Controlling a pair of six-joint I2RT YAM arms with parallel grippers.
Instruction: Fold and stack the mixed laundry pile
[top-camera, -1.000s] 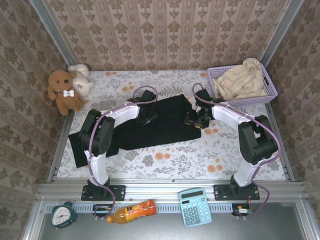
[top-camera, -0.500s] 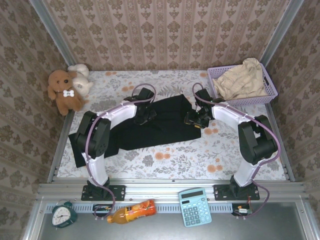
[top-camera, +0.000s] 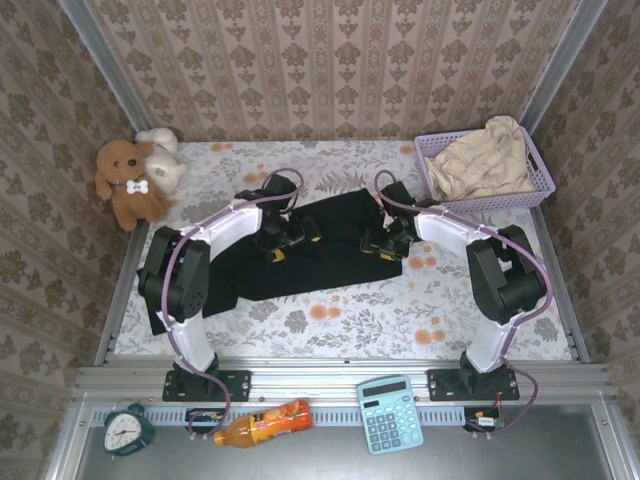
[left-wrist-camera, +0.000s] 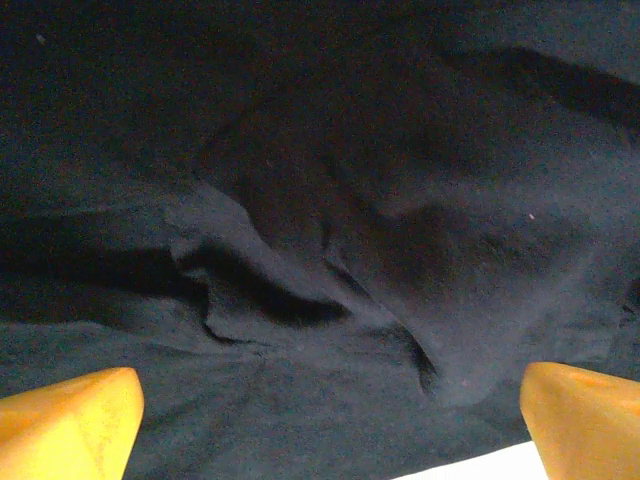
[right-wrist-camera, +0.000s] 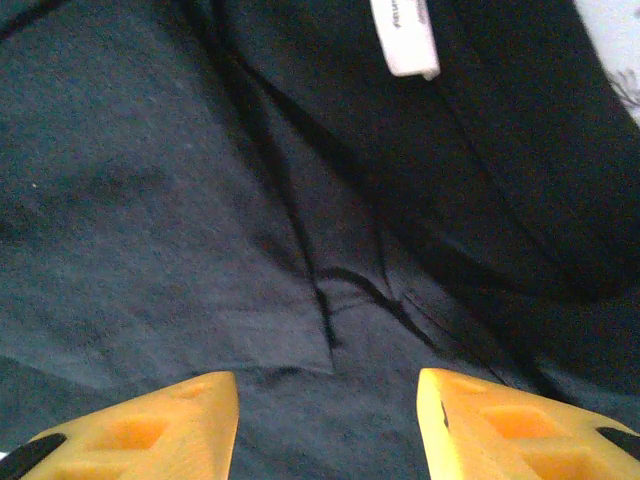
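Calculator, orange bottle, clock on near ledge. Floral tabletop: black garment spread mid-table. Left gripper fingers wide over it; right gripper half-spread, empty. Right wrist view adds white label. Beige garment in far-right basket.

Left gripper now spread wide over the black garment, was partly closed just before; its wrist shifts slightly left. Right gripper edges left too.

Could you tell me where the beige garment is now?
The beige garment sits bunched in the lavender basket at the table's far right corner in the top view.
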